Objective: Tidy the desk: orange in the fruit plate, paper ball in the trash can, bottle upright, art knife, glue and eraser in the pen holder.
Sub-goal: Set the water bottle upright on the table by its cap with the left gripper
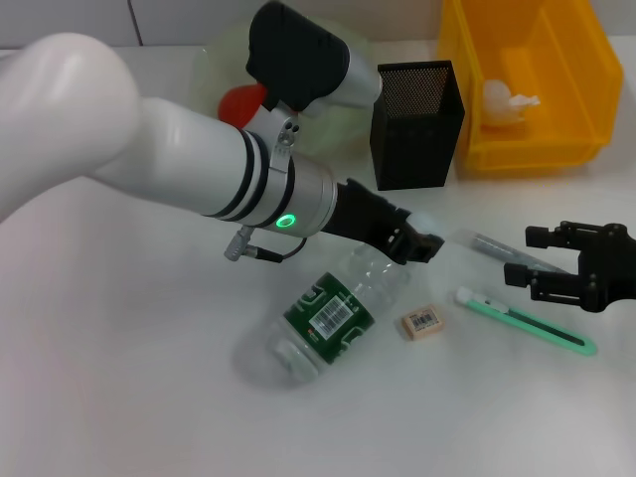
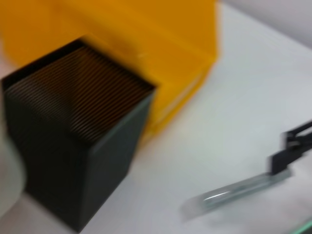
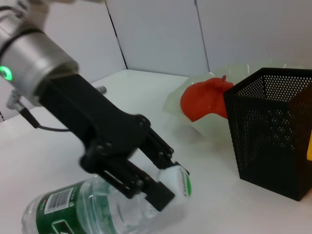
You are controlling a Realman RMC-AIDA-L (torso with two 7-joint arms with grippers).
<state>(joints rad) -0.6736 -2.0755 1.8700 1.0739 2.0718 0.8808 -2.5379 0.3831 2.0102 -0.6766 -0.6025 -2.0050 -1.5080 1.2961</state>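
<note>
The bottle (image 1: 320, 323) is seen lying on its side on the white desk (image 1: 119, 397), its cap end turned towards the pen holder (image 1: 417, 124) and the eraser (image 1: 422, 324) just beside it. The left gripper (image 1: 415, 243) is positioned at the cap end, and in the right wrist view its fingers (image 3: 158, 192) appear to be still part open around the neck of the bottle. The right gripper (image 1: 556, 263) is held open near the glue (image 1: 497, 246), above the art knife (image 1: 527, 321). A slip should be expected if the smooth neck is tilted up under a loose grip; the released bottle could roll into the eraser or towards the knife
</note>
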